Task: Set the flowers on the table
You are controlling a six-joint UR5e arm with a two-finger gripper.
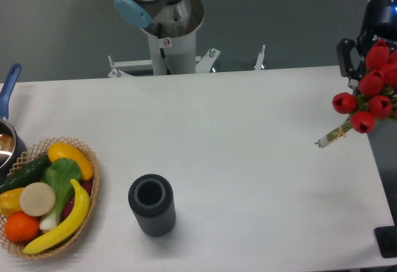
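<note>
Camera: rounded red flowers (372, 95), thin stems; smooth matte table (248, 148).

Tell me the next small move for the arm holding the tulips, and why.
Probably lower the flowers toward the bare table just left of them. They hang at the right edge, stem ends pointing down-left above the surface, and that patch looks free; the gripper is mostly hidden behind the blooms.

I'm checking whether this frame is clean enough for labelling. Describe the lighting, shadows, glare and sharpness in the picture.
Fixed camera view: the lighting is soft and even, with no glare on the white table; the dark ribbed cup casts only a faint shadow; the fruit basket is reasonably sharp; the flowers are slightly soft and cut off by the right edge; the gripper itself can only partly be made out behind them.
</note>
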